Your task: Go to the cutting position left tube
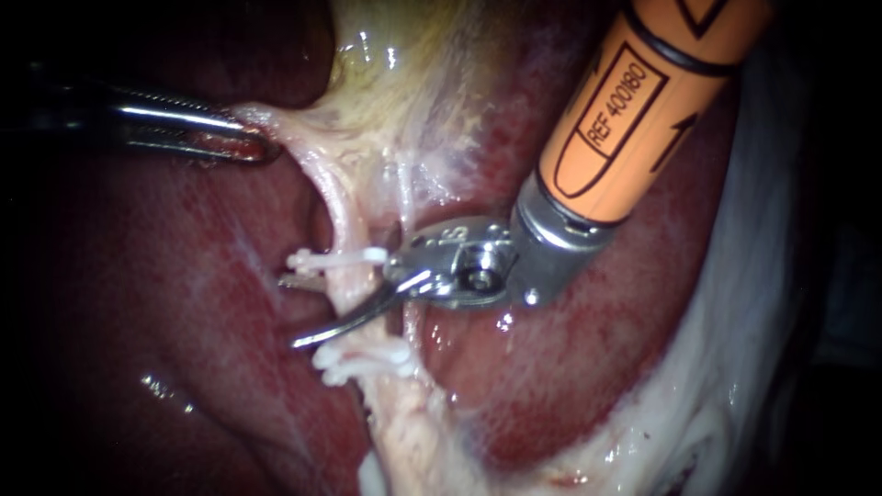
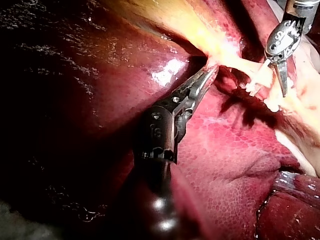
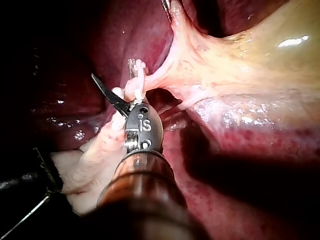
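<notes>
The left tube (image 1: 347,292) is a pale strand running down the liver (image 1: 165,303), with a white clip (image 1: 336,260) above and white clips (image 1: 364,360) below. My right instrument (image 1: 290,312), on an orange shaft, has thin blades standing open astride the tube between those clips. One blade (image 1: 344,323) crosses in front and the other tip shows behind. In the right wrist view the blades (image 3: 112,70) also bracket the tube (image 3: 102,145). My left instrument (image 1: 262,145) is shut on the pale tissue at the tube's upper end and holds it taut, as the left wrist view (image 2: 211,74) also shows.
The yellowish gallbladder (image 1: 404,73) lies above the tube, and a second strand (image 1: 401,188) runs beside it to the right. Dark red liver surrounds the site. A whitish band (image 1: 763,239) lines the right side.
</notes>
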